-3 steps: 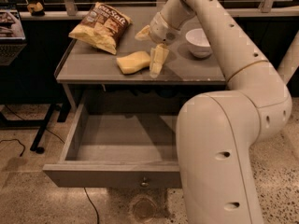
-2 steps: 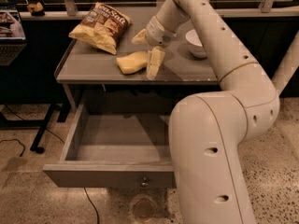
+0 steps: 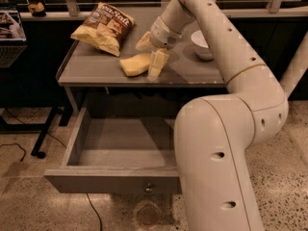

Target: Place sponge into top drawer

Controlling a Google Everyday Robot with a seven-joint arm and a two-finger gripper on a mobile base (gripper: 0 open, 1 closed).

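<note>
The pale yellow sponge lies on the grey table top, near its front edge. My gripper hangs over the sponge's right end with its fingers spread: one fingertip sits behind the sponge and the other rests at its right end. It grips nothing. The top drawer is pulled wide open below the table, its inside bare, with its small knob on the front panel.
A yellow-brown chip bag lies at the table's back left. A white bowl stands to the right of the gripper. My arm's large lower link covers the drawer's right side. A dark desk with a laptop stands at left.
My gripper has shifted slightly left and down, closer onto the sponge's right end. The sponge, the bag and the drawer have not moved.
</note>
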